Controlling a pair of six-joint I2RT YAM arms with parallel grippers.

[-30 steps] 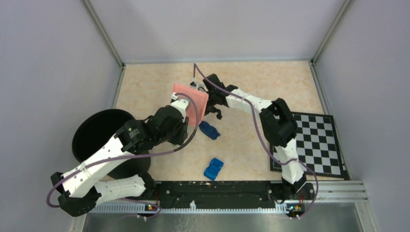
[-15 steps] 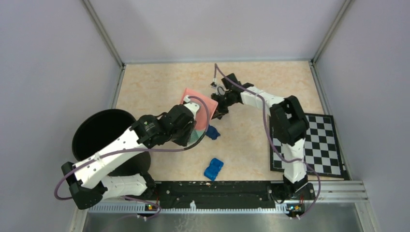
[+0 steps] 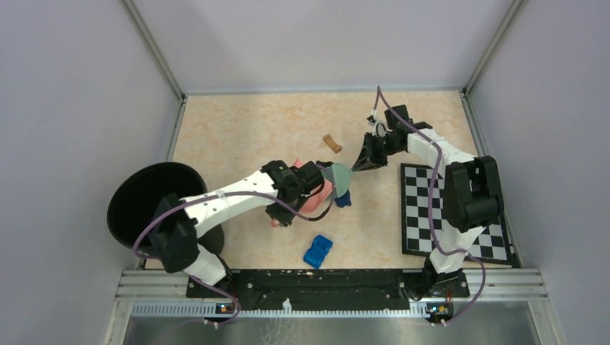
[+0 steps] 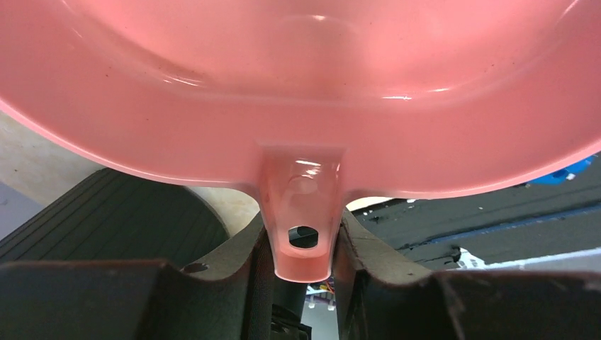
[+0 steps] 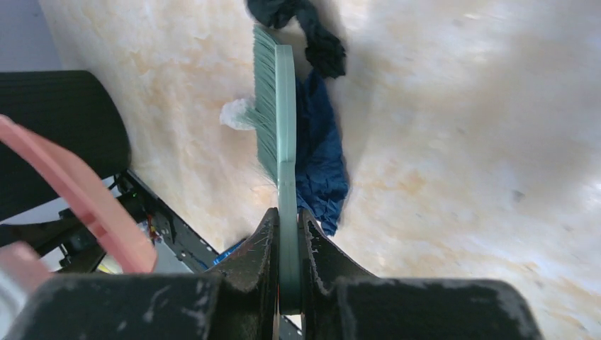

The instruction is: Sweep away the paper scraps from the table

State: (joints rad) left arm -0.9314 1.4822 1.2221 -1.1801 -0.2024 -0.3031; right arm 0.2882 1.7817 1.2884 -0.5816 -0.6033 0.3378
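My left gripper [image 3: 288, 205] is shut on the handle [image 4: 302, 241] of the pink dustpan [image 3: 316, 198], which is tilted up and fills the left wrist view [image 4: 305, 85]. My right gripper [image 3: 364, 158] is shut on the handle [image 5: 287, 234] of a green brush [image 3: 338, 175], whose bristles [image 5: 268, 106] rest on the table [image 3: 237, 133]. A dark blue paper scrap [image 3: 343, 199] lies against the brush [image 5: 322, 166], with a black scrap [image 5: 312, 32] beyond it and a white scrap [image 5: 236, 113] on the bristle side. A brown scrap [image 3: 331, 144] lies alone farther back.
A bright blue blocky toy [image 3: 318, 251] lies near the front edge. A black round bin [image 3: 147, 201] stands at the left. A black-and-white chequered board [image 3: 453, 215] lies at the right under my right arm. The pink dustpan's rim [image 5: 85, 198] shows left of the brush.
My left arm has lowered the dustpan. My right arm has swung right with the brush. The dark blue scrap has shifted right, and the brown scrap is now uncovered.
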